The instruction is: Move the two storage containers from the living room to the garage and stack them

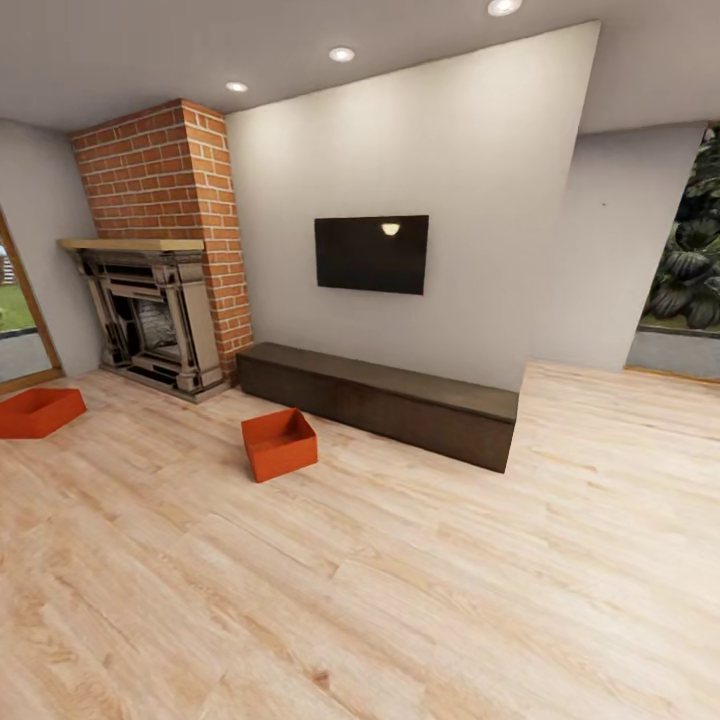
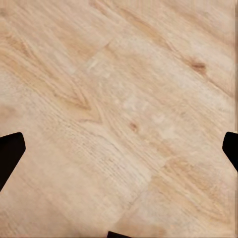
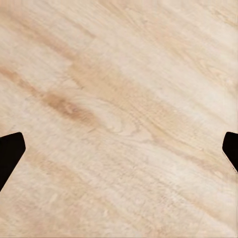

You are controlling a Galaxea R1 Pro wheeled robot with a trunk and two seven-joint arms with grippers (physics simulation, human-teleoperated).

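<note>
Orange-red storage containers sit on the light wood plank floor (image 1: 400, 600) of the living room: one (image 1: 279, 443) just in front of the dark low cabinet's (image 1: 390, 400) left end, the other (image 1: 38, 411) far left near the brick fireplace (image 1: 160, 300). Both wrist views look down at bare planks, jaws spread wide apart, holding nothing.
</note>
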